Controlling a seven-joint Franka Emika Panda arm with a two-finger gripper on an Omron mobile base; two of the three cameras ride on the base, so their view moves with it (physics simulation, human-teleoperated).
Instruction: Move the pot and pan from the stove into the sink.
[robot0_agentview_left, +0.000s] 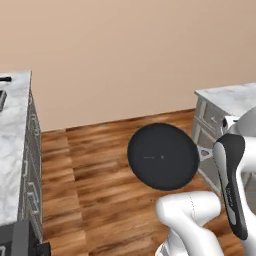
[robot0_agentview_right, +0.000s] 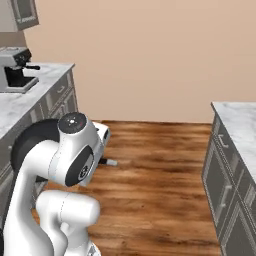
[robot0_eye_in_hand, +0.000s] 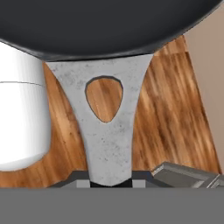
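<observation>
The pan (robot0_agentview_left: 162, 156) is held aloft over the wooden floor (robot0_agentview_left: 95, 170), its grey handle (robot0_eye_in_hand: 107, 131) pinched by the tool (robot0_eye_in_hand: 110, 183), between marble benches (robot0_agentview_left: 12, 145).

Flat, even, bright rendered light reaches every view, with no single source. The wood floor (robot0_agentview_left: 100, 170) carries soft pale sheen streaks and almost no cast shadows. The pan (robot0_agentview_left: 163, 156) reads matte black, without glare. Edges look slightly soft and low-resolution.
</observation>
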